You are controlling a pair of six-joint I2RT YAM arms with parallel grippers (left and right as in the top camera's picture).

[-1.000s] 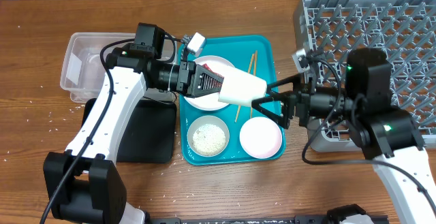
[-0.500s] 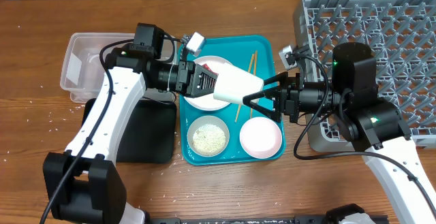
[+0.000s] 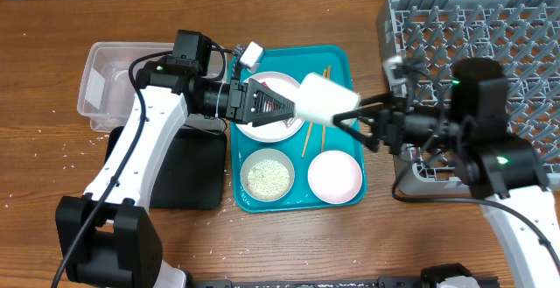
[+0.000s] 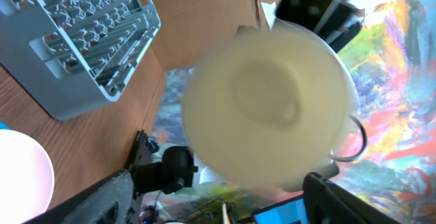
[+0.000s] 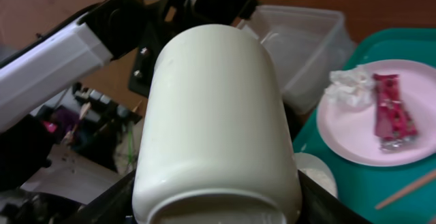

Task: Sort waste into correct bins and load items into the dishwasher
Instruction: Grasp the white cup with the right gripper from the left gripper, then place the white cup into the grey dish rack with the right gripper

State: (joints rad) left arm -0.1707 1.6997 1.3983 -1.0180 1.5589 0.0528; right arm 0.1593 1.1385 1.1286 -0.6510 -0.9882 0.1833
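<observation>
— Jaws on the left gripper (image 3: 287, 111)?
— Spread wide, gripping nothing. Clear tub (image 3: 109, 82) at its 9 o'clock, black tray (image 3: 179, 172) at 8.
— Inside the teal tray (image 3: 337, 60)?
— Plate (image 5: 357, 134) at 11 carries a tissue wad (image 5: 351, 86) and red wrapper (image 5: 393, 115); the rice bowl (image 3: 267, 176) sits at 7, a pink bowl (image 3: 334, 174) at 5.
— The cup (image 3: 325, 102)?
— Above the tray's 2 o'clock side, clamped in the right gripper (image 3: 348, 118); dish rack (image 3: 490, 34) at its 2.
</observation>
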